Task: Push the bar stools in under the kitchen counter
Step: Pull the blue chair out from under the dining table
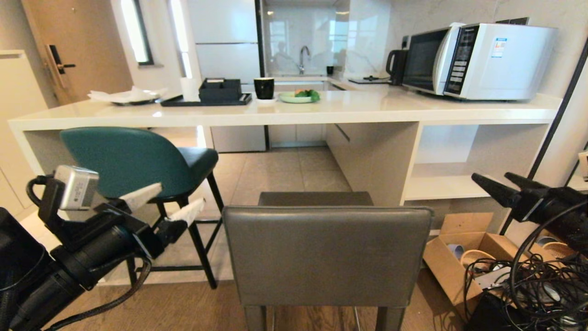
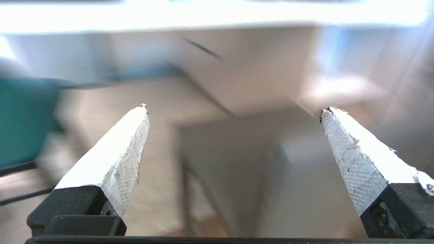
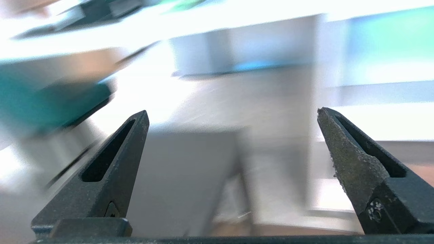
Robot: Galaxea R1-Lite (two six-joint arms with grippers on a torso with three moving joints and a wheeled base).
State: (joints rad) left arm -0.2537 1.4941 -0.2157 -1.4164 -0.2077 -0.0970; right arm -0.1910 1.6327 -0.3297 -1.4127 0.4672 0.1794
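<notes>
Two bar stools stand on the floor before the kitchen desk [image 1: 285,112], only the grey one pulled out from under its white slab. The grey stool [image 1: 325,255] is nearest the robot, its square back facing it and its seat pointing toward the opening beneath the slab; this placement offers the flat back as a broad pushing surface. The teal stool [image 1: 138,165] stands to the robot's left, turned partly sideways, its seat already tucked beneath the desk edge. The left tool [image 1: 171,204] is raised beside the teal stool, its white-padded fingers [image 2: 117,159] spread wide and holding nothing. The right tool [image 1: 496,181] is raised on the opposite side, near the open shelves [image 1: 452,184], likewise spread and empty. The two flank the grey stool's back, probably a readying posture for a two-armed push. A cardboard box [image 1: 464,257] and loose cables [image 1: 542,285] lie on the floor at right, near the stool's path.
</notes>
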